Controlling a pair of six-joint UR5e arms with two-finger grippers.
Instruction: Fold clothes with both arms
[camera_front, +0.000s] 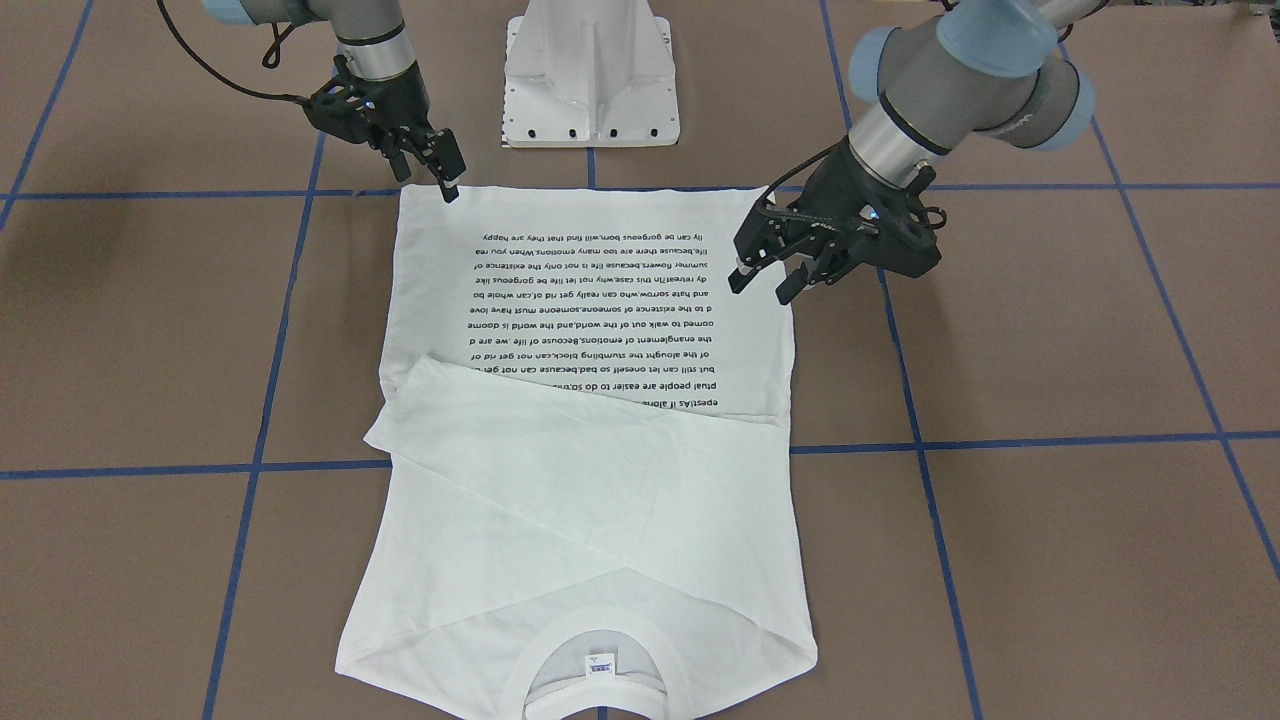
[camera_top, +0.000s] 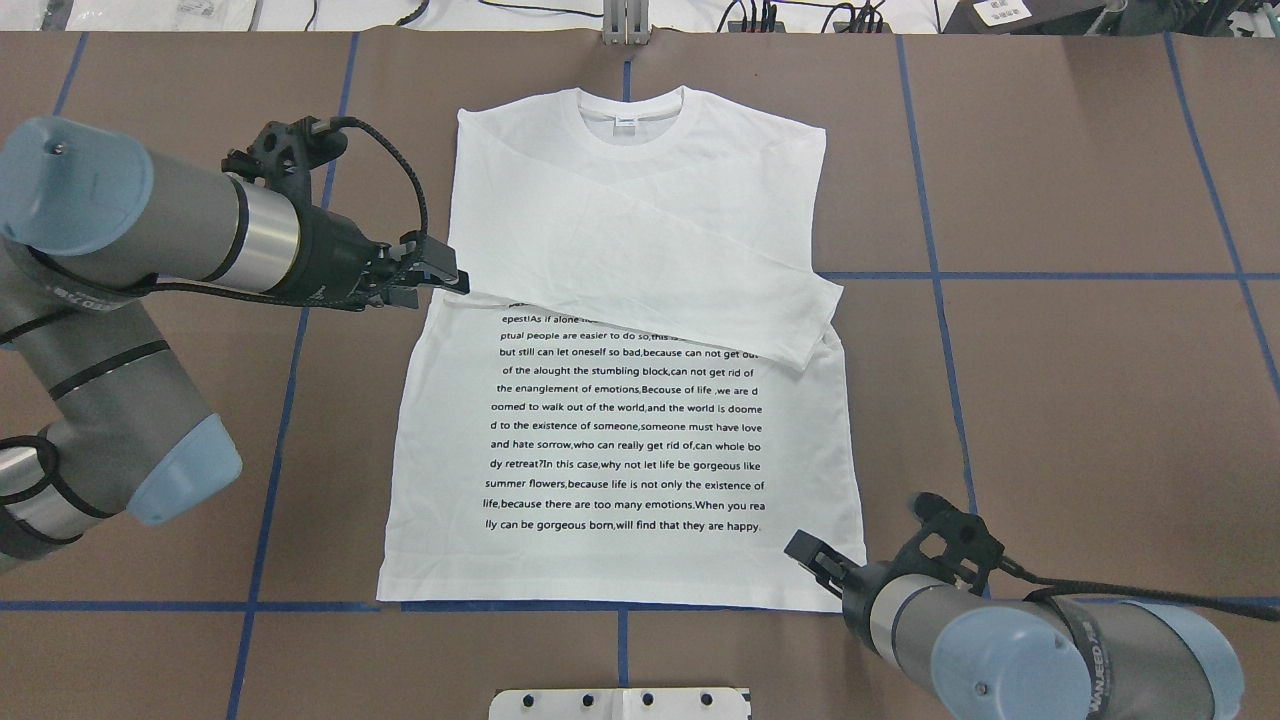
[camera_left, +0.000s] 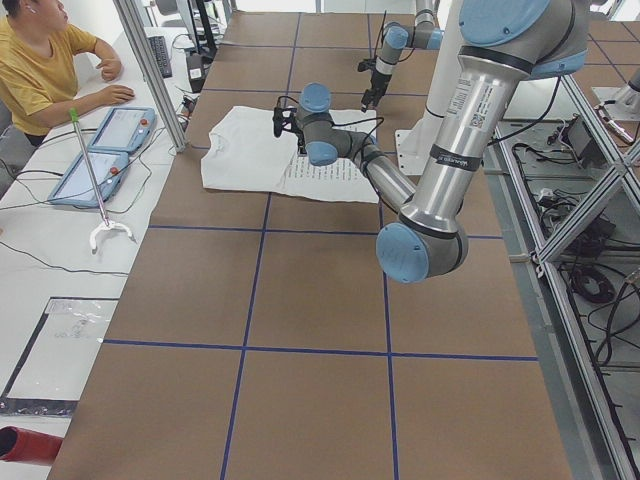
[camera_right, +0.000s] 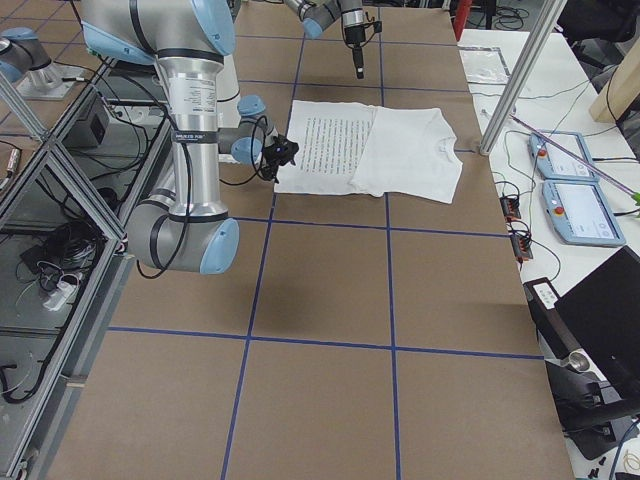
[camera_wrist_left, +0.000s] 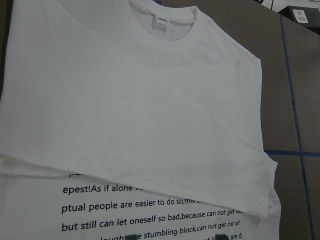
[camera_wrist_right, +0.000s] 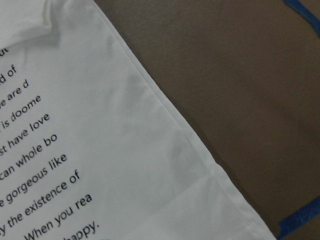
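jaws apart on left arm (camera_front: 905, 125), slanted over t-shirt (camera_front: 600, 520) edge; on right arm (camera_front: 375, 55) wide open, by hem corner

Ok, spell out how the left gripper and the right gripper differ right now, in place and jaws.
Place: the left gripper sits at the T-shirt's side edge, where the folded sleeve crosses the body. The right gripper sits at a hem corner on the opposite side.
Jaws: the left gripper's stand clearly apart; the right gripper's are wide open.
Shared: both are black and at the shirt's edge, with no cloth seen lifted.
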